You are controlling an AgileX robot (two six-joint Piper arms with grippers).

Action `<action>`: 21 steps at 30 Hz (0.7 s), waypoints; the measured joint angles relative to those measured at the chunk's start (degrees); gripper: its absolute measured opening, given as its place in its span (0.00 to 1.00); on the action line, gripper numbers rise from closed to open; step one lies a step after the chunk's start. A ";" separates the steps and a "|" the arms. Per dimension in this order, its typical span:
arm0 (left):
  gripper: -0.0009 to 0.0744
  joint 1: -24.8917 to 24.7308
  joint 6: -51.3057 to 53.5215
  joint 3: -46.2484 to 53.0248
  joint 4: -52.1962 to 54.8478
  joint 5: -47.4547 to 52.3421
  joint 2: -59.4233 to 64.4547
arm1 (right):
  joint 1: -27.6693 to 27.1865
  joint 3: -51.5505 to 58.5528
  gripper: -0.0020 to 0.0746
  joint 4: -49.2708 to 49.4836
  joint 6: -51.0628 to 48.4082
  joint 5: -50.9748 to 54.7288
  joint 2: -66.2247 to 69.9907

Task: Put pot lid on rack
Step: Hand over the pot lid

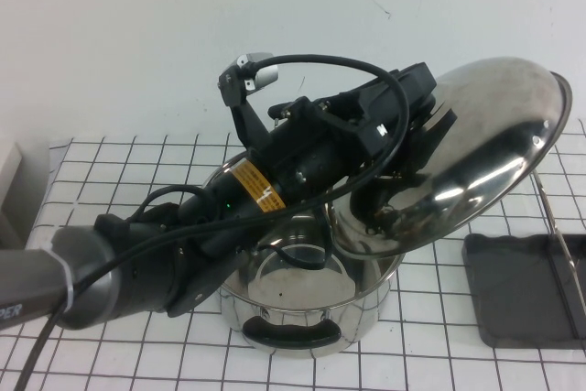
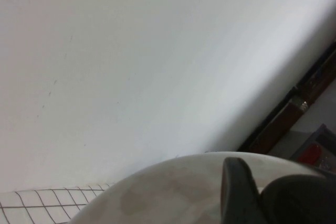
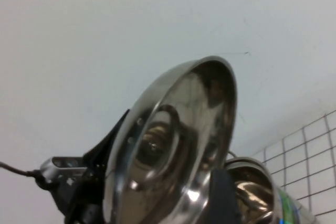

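My left gripper (image 1: pixel 428 121) is shut on the black knob (image 2: pixel 299 200) of the pot lid (image 1: pixel 494 135) and holds the lid tilted in the air, above and to the right of the steel pot (image 1: pixel 302 309). One finger (image 2: pixel 237 190) lies against the lid's dome (image 2: pixel 168 192). The lid's polished underside (image 3: pixel 173 140) faces the right wrist camera. The dark grey rack (image 1: pixel 522 290) lies on the table below the lid's right edge, with thin wire bars (image 1: pixel 558 235) standing up. My right gripper is out of the high view; one of its dark fingers (image 3: pixel 220 198) shows beside the pot (image 3: pixel 252 192).
The table is covered by a white cloth with a black grid (image 1: pixel 128 180). A white wall stands behind it. A pale box edge (image 1: pixel 7 180) sits at the far left. The left arm (image 1: pixel 183 244) stretches over the pot.
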 joint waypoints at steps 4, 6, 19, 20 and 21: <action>0.43 0.00 -0.05 0.00 0.00 0.00 0.00 | 0.00 -3.07 0.66 18.21 -19.49 4.21 10.93; 0.43 0.00 -0.14 0.00 0.00 0.00 0.00 | 0.00 -5.07 0.67 21.07 -23.23 6.18 16.41; 0.43 0.00 -0.27 0.00 0.21 0.00 0.00 | 0.00 -22.40 0.63 22.34 -28.99 26.41 44.60; 0.43 0.00 -0.27 0.00 0.21 0.00 0.00 | 0.00 -23.37 0.63 22.34 -28.99 27.23 45.86; 0.43 0.00 -0.14 0.00 0.21 0.00 0.00 | 0.00 -24.29 0.62 22.34 -28.99 28.40 47.36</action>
